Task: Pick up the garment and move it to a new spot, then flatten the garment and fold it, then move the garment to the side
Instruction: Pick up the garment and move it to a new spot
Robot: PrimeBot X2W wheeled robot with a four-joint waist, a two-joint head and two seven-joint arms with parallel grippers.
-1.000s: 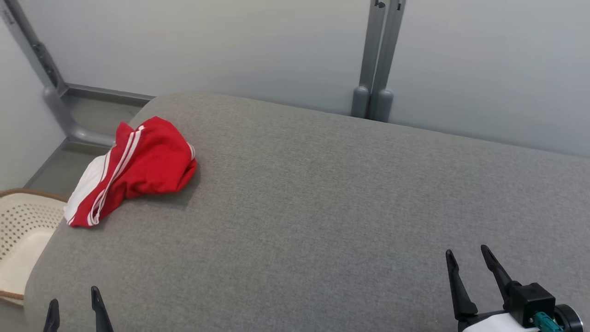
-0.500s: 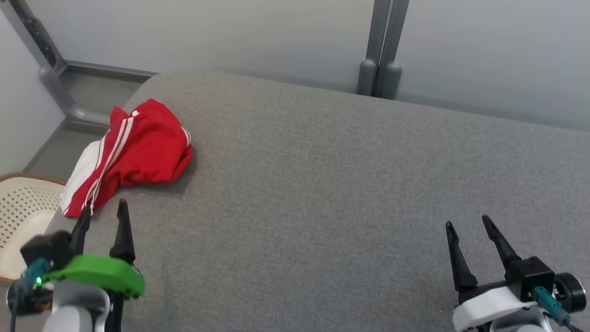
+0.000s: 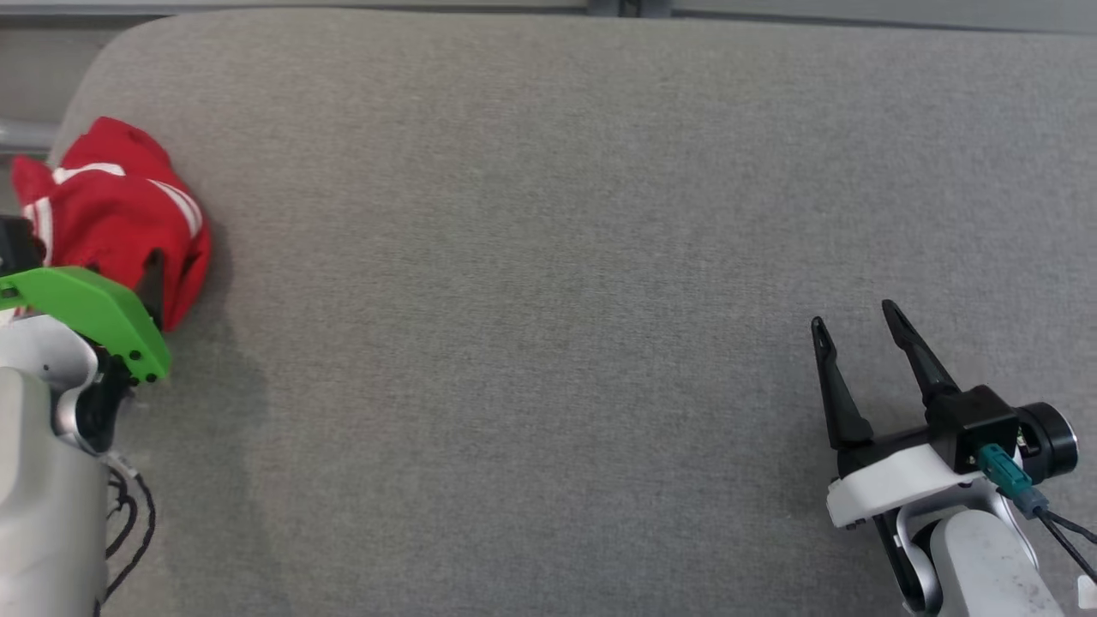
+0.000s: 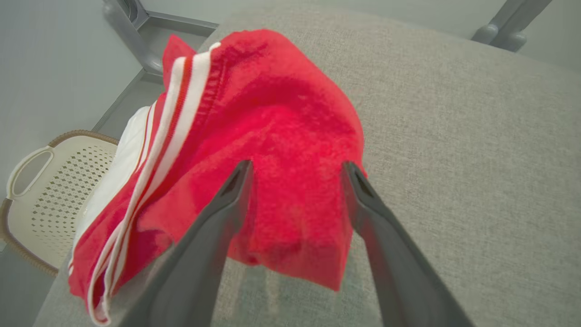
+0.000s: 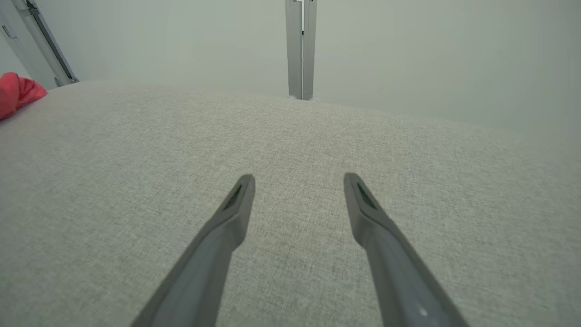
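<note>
Two grippers above the grey padded surface [image 3: 548, 257], fingers apart on both, clamped on nothing. Left gripper [image 4: 296, 165] right at the crumpled red garment [image 4: 272, 113] with white stripes, heaped at the surface's far-left corner, one finger either side of its near fold; touching or not, cannot tell. Right gripper [image 3: 855, 315] well apart, low over bare fabric at the right; cream perforated basket [image 4: 41, 181] beyond the left edge.

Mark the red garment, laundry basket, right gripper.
red garment [image 4: 281, 127], left wrist view, middle of the red cloth.
laundry basket [image 4: 59, 181], left wrist view, perforated wall.
right gripper [image 3: 854, 315], head view, midway between fingertips.
</note>
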